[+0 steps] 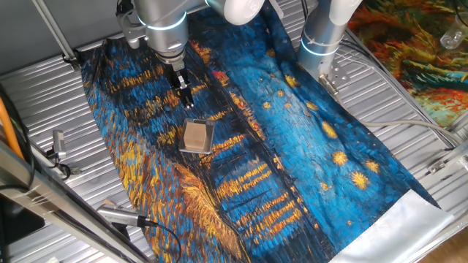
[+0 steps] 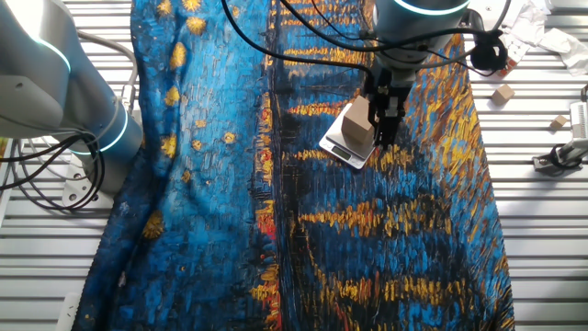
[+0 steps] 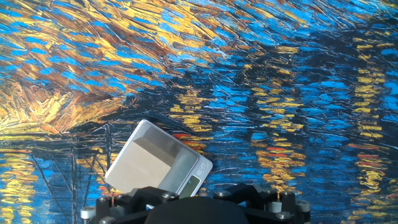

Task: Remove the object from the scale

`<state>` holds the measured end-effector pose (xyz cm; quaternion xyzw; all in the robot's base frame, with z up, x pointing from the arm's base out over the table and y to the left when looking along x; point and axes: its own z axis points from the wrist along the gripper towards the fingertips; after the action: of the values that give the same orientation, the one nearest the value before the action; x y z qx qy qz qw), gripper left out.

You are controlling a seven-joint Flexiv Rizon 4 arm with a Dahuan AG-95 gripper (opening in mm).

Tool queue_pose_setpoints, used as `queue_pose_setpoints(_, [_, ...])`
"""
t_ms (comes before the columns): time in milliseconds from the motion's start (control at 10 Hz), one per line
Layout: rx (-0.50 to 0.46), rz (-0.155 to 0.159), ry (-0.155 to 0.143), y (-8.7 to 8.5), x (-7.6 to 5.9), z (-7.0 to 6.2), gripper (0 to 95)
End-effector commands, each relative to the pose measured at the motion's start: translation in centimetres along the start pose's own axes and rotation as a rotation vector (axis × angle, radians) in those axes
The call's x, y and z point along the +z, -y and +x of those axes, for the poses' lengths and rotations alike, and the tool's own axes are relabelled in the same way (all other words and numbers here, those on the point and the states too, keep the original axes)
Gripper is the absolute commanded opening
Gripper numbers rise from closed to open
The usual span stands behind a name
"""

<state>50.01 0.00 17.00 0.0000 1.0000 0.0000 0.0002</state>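
The object, a small tan block (image 1: 195, 135), sits on the scale (image 1: 208, 131), a thin grey plate lying on the blue-and-yellow painted cloth (image 1: 307, 146). My gripper (image 1: 187, 102) hangs just behind the scale and a little above it, empty, with its fingers wide open. In the other fixed view the gripper (image 2: 386, 133) is right beside the block (image 2: 358, 129) and the scale (image 2: 338, 147). The hand view shows the block (image 3: 140, 165) on the scale (image 3: 186, 163) just ahead of the hand's black body. The fingertips are out of that view.
A second arm's base (image 2: 83, 101) stands at the cloth's edge. Two small wooden blocks (image 2: 501, 94) (image 2: 558, 121) and a metal clamp (image 2: 559, 156) lie on the slatted metal table (image 2: 542, 230) beside the cloth.
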Motion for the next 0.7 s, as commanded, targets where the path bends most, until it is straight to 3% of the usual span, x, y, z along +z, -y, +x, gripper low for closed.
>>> queue_pose_setpoints(100, [0.0, 0.0, 0.0, 0.0, 0.0, 0.01, 95.0])
queue_pose_setpoints(200, [0.115, -0.004, 0.003, 0.0, 0.0, 0.01, 0.0])
queue_pose_setpoints(700, [0.116, 0.002, 0.0, 0.0, 0.0, 0.01, 0.0])
